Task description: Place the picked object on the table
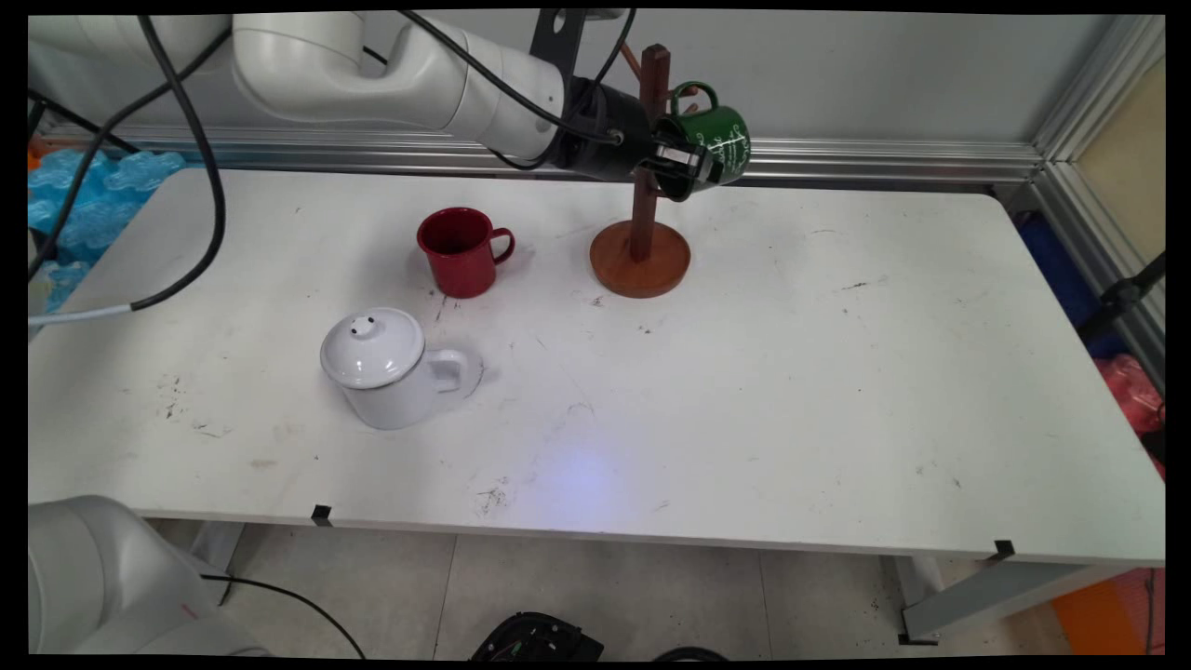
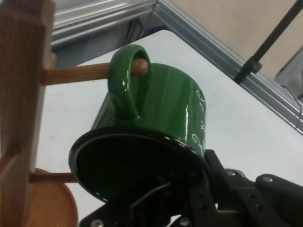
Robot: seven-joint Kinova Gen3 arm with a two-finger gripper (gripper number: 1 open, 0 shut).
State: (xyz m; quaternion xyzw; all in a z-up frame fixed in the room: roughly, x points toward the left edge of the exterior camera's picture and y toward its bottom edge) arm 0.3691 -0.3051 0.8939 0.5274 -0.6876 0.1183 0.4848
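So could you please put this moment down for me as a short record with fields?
gripper: gripper shut on the rim of the green mug
green mug: tilted, handle looped over a peg of the wooden mug tree
red mug: red mug upright, left of the tree's base
white kettle: white kettle lidded, nearer the table's front edge

The gripper grips the rim of a tilted green mug beside the wooden rack post, high over the table; a red mug stands left of the rack's base; a white lidded pot sits nearer.
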